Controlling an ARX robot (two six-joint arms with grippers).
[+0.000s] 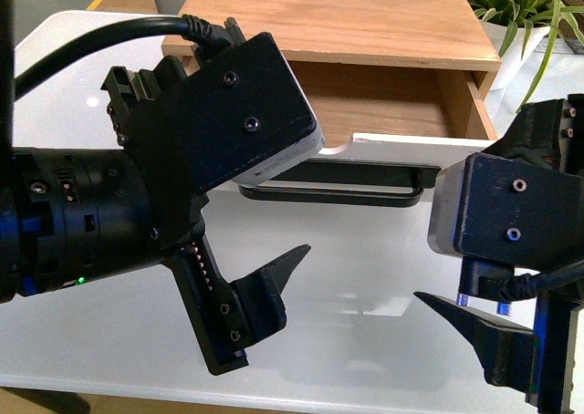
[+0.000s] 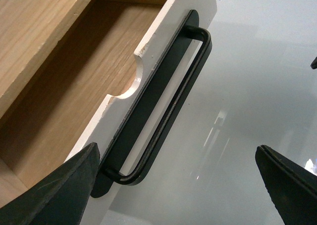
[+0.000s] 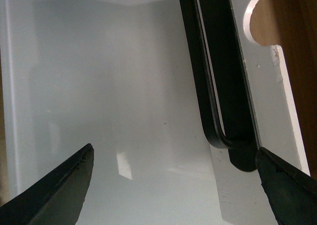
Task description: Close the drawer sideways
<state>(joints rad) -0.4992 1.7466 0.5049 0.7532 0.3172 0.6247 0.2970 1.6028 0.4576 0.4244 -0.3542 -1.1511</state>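
The drawer (image 1: 383, 99) is pulled open from a wooden cabinet. Its white front (image 1: 411, 145) has a half-round notch and a long black bar handle (image 1: 338, 195). My left gripper (image 2: 176, 153) is open and empty, just in front of the drawer front, with one finger (image 2: 64, 190) by one end of the handle (image 2: 173, 106). My right gripper (image 3: 174, 153) is open and empty, with one finger (image 3: 290, 183) next to the other end of the handle (image 3: 208, 86). In the front view the left finger (image 1: 265, 291) and the right finger (image 1: 465, 318) hang over the table below the handle.
The cabinet's wooden top (image 1: 338, 13) stands on a glossy white table (image 1: 347, 286). A potted green plant (image 1: 529, 13) stands at the back right. The table's front edge runs along the bottom of the front view.
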